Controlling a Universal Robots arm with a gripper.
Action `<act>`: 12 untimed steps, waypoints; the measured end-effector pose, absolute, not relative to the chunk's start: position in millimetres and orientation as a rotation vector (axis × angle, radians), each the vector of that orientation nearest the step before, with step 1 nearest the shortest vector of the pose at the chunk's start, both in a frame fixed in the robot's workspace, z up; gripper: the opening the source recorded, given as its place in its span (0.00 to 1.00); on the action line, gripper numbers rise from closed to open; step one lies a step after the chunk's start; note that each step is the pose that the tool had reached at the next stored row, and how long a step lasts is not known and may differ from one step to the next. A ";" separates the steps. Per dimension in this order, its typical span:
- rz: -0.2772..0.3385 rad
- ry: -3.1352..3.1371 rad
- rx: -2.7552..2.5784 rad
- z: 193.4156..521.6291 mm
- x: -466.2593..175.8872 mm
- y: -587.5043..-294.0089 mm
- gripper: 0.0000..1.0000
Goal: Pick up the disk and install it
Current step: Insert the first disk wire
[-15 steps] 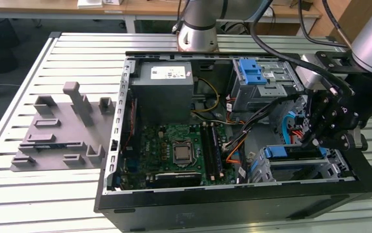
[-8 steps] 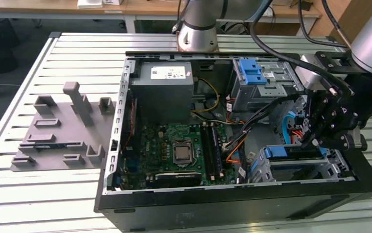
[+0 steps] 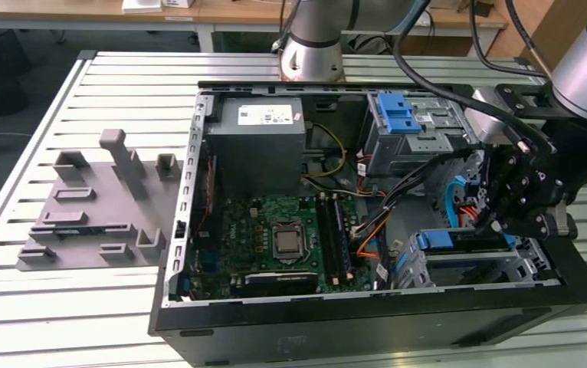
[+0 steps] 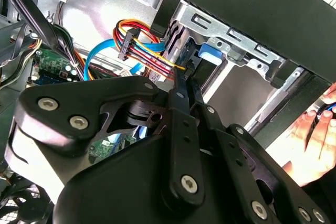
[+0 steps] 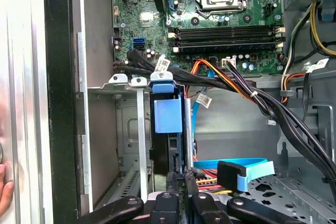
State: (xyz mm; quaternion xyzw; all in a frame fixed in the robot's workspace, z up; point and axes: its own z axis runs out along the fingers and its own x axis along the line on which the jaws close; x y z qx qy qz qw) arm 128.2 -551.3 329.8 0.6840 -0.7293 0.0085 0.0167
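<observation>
Gripper (image 5: 178,179) pinches the disk (image 5: 168,116) edge-on in the drive cage (image 5: 123,129); seating squarely would need straight, unforced travel.

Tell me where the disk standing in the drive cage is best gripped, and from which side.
Probably its exposed edge, pinched across the thin faces, coming from the open side of the case: the disk stands edge-on in the drive cage, whose walls cover its flanks.

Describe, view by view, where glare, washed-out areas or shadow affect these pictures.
Exterior view: even light, computer case front wall dark. Second wrist view: a hand is washed out and the drive cage metal glares. First wrist view: the bright strip beside the case wall is overexposed, while the motherboard is evenly lit.
</observation>
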 end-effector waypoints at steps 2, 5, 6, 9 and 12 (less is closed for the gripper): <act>0.026 -2.267 2.126 329.0 128.2 -551.3 0.16; 0.026 -2.267 2.126 328.4 128.2 -551.3 0.16; 0.026 -2.267 2.126 328.4 128.2 -551.3 0.16; 0.026 -2.267 2.126 328.3 128.2 -551.3 0.16; 0.026 -2.267 2.126 328.2 128.2 -551.3 0.24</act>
